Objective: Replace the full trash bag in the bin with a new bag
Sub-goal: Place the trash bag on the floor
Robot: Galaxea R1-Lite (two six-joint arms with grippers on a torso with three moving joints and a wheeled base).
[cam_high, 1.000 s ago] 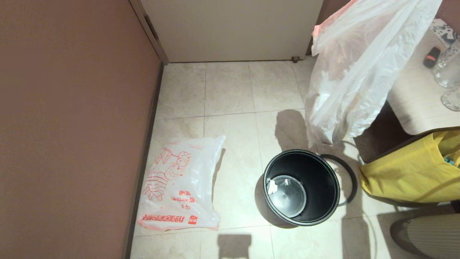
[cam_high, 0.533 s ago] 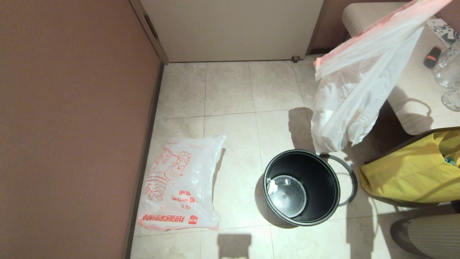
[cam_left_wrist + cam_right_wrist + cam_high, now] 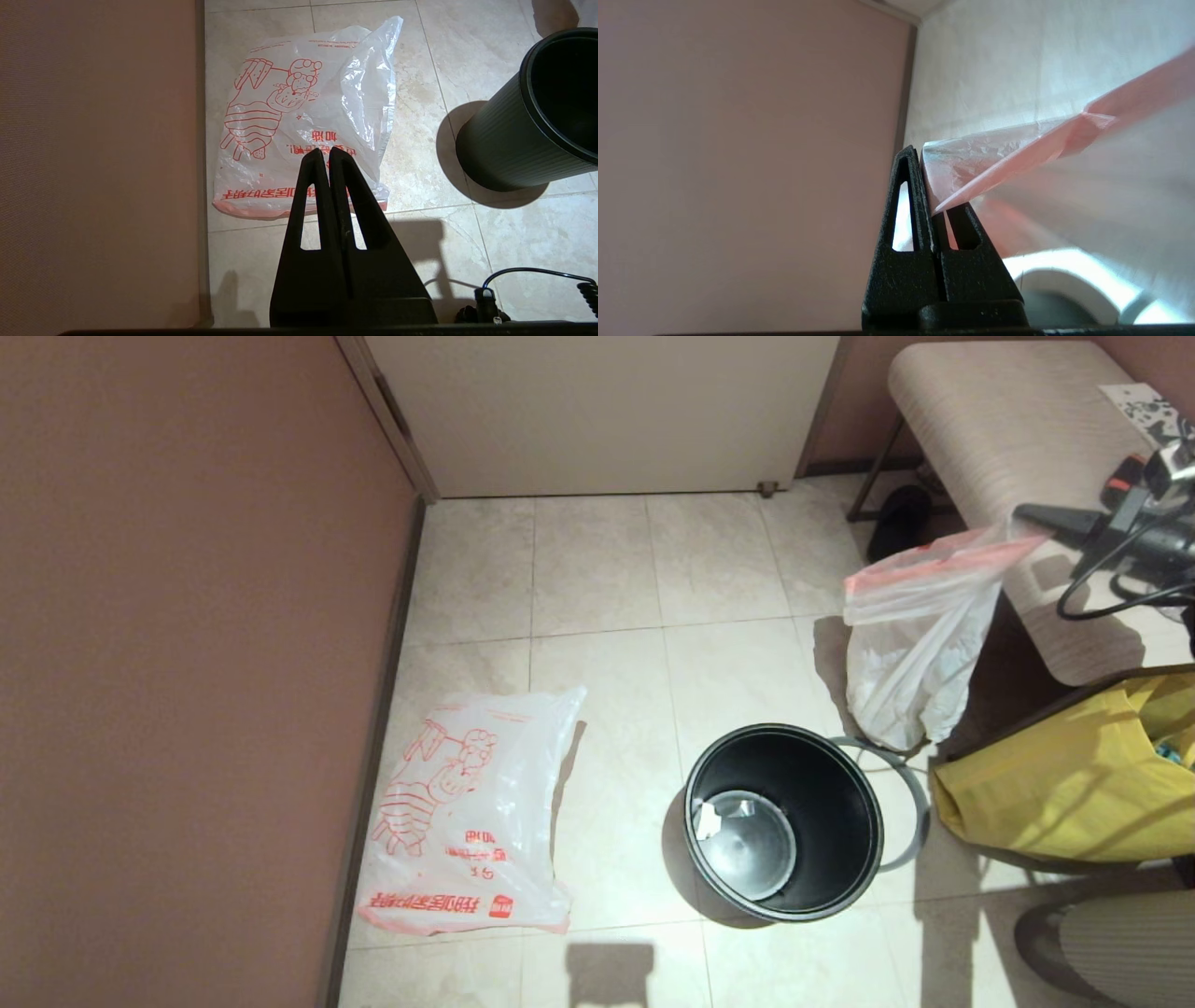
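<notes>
While R tool (image 3: 1027,515) grips full bag (image 3: 910,644) by pink rim, bag hangs beside bin (image 3: 784,821), just clear. New bag (image 3: 471,812) flat on floor, nearer L tool (image 3: 326,156), clenched empty, bag long axis running away from it.

The yellow bag (image 3: 1074,793) is cut off by the picture edge.

The bin (image 3: 784,821) stands upright, black and unlined, its grey hoop (image 3: 910,803) slipped down beside it. The full trash bag (image 3: 910,653), white with a pink-red rim, hangs just behind the bin. The new bag (image 3: 471,812) lies flat left of the bin.
</notes>
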